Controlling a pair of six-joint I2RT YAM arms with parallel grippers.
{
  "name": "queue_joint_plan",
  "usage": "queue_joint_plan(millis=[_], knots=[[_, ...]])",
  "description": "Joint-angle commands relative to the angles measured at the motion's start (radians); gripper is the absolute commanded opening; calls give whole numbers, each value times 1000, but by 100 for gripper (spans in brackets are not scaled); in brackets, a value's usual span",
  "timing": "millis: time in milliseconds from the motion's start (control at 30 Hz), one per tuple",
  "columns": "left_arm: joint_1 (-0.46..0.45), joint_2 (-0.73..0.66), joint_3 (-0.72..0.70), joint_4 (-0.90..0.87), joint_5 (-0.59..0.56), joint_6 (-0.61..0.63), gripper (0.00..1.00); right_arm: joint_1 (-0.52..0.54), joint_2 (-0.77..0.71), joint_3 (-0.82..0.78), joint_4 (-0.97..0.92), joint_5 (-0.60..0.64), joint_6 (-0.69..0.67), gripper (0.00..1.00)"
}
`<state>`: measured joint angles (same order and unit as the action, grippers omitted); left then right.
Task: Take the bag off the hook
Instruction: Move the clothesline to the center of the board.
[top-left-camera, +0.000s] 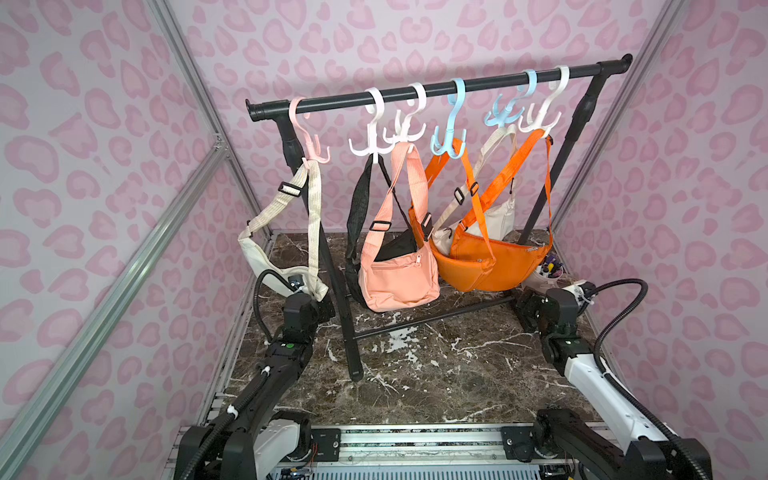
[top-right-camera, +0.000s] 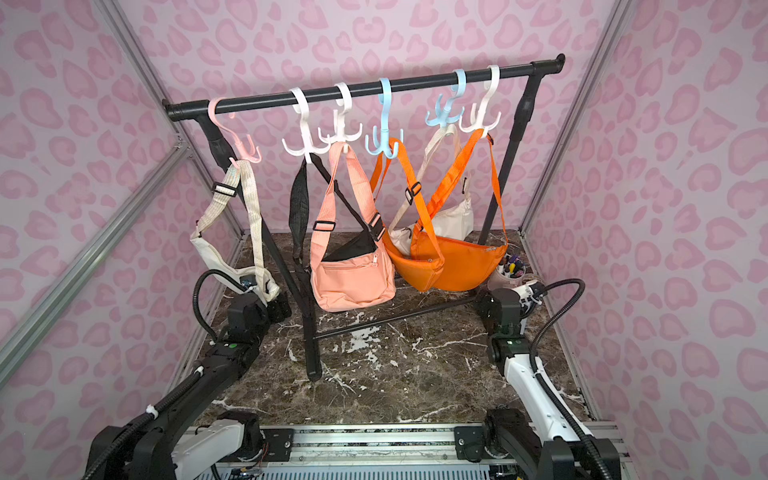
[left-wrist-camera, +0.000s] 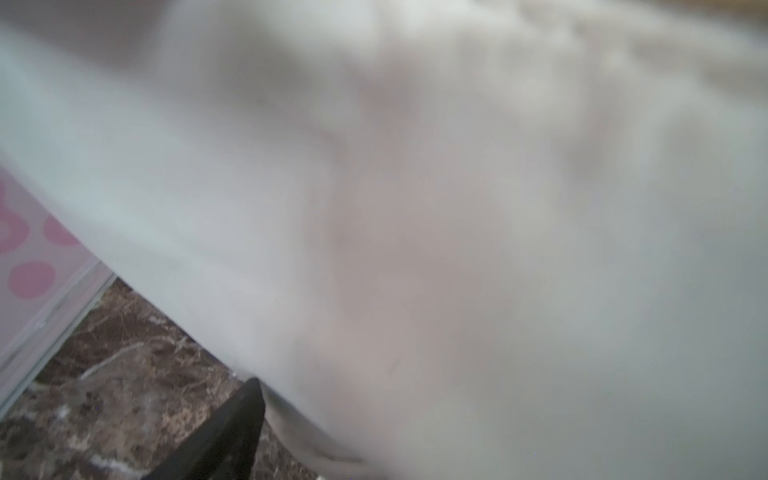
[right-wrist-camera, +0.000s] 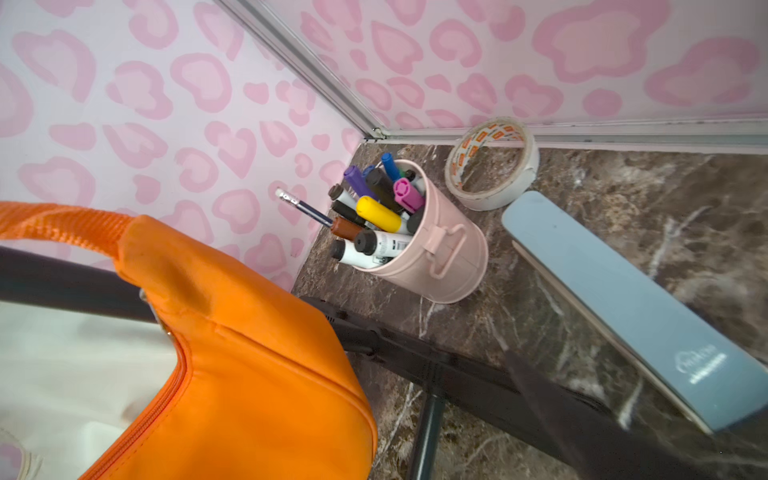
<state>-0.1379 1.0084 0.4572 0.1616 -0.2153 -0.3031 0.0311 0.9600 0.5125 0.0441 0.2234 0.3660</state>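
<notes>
Nothing is unhooked yet: on the black rack (top-left-camera: 340, 98) the cream bag (top-left-camera: 259, 255) hangs from the pink hook (top-left-camera: 311, 149) at the rack's left end. The left gripper (top-left-camera: 307, 293) is against it and the right gripper (top-left-camera: 524, 305) is near the rack's right foot; their jaws are apart.

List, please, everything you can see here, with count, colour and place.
table: 1, brown marble, underneath
rack: 1, black, on the table's far half
hooks: 6, one pink, three white, two blue, along the rack's top
orange bags: 2, orange, hung overlapping, right half
cream bags: 2, cream, one hung at the left end, one behind the orange bags
pink bag: 1, salmon pink, hung mid-rack
black bag: 1, black, hung behind the pink bag
cup: 1, pink, far right corner, full of markers
tape: 1, white, in the corner past the cup
case: 1, grey-blue, flat beside the cup
arms: 2, black and white, left by the left cream bag, right by the rack's right foot
</notes>
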Motion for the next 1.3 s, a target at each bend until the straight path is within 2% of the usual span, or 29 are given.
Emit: queue_joint_plan(millis=[0, 200, 467, 767, 1100, 1167, 1200, 1267], knots=[[-11, -66, -38, -79, 49, -139, 86, 1, -53, 13, -125, 56, 24, 87], [-88, -186, -116, -135, 82, -229, 85, 0, -157, 55, -194, 55, 13, 86], [-167, -320, -208, -170, 107, -324, 85, 2, -199, 163, -230, 15, -15, 85], [-261, -419, -254, -224, 151, -358, 87, 8, -132, 336, -202, -39, -89, 86], [-322, -515, -271, -385, 132, -443, 88, 17, -41, 428, -138, -111, -87, 86], [-324, -522, -264, -422, 144, -458, 91, 19, -24, 444, -130, -125, -88, 86], [-325, -519, -256, -439, 156, -464, 96, 19, -17, 449, -126, -130, -89, 86], [-327, -512, -248, -461, 194, -468, 100, 19, -11, 454, -116, -134, -90, 87]])
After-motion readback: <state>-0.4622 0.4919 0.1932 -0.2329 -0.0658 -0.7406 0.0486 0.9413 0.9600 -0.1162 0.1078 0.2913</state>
